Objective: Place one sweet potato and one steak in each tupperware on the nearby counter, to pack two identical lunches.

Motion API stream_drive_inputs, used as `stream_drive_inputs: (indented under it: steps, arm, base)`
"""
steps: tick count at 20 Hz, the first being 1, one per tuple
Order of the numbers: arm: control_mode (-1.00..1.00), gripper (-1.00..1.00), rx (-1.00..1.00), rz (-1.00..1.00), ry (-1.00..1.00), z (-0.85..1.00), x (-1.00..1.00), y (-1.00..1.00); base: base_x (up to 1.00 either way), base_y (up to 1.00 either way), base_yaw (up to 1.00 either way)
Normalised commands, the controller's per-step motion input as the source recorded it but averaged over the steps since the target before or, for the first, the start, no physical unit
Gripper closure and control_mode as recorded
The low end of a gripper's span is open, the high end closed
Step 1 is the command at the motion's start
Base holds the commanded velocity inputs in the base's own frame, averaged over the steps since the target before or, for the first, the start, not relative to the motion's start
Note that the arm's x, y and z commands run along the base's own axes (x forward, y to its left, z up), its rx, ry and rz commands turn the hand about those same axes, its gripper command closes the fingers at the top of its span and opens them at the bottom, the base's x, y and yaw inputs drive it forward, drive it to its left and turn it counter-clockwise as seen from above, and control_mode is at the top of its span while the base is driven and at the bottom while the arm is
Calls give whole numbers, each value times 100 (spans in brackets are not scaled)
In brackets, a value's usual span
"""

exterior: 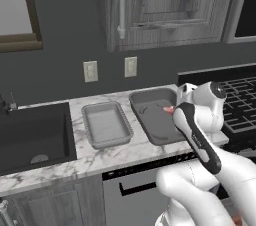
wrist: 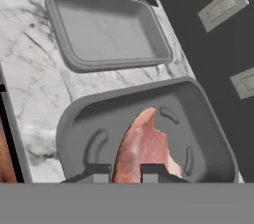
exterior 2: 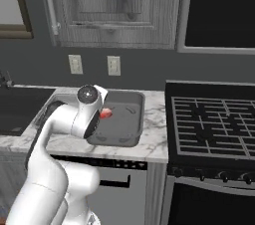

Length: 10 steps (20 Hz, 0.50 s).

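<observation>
My gripper is shut on a flat red marbled steak, which hangs from the finger tips over the nearer grey tupperware. That tray has nothing else in it. The second tupperware lies empty just beyond it on the white marble counter. From the left base view the steak shows as a red bit at the hand, above the right tupperware; the left tupperware sits beside it. In the right base view, the steak is over the tray. The sweet potato is out of view.
A black sink basin is set into the counter left of the trays. A black stove with grates adjoins the counter on the right. Two wall outlets and an upper cabinet are behind and above.
</observation>
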Motion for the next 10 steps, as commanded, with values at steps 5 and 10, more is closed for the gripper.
stream_drive_inputs:
  steps: [5,10]
  arm:
    - [-100,100,0,0,0,-21,64,-4]
    - [-100,100,0,0,2,-21,61,-8]
  base:
    - [0,0,0]
    - [0,0,0]
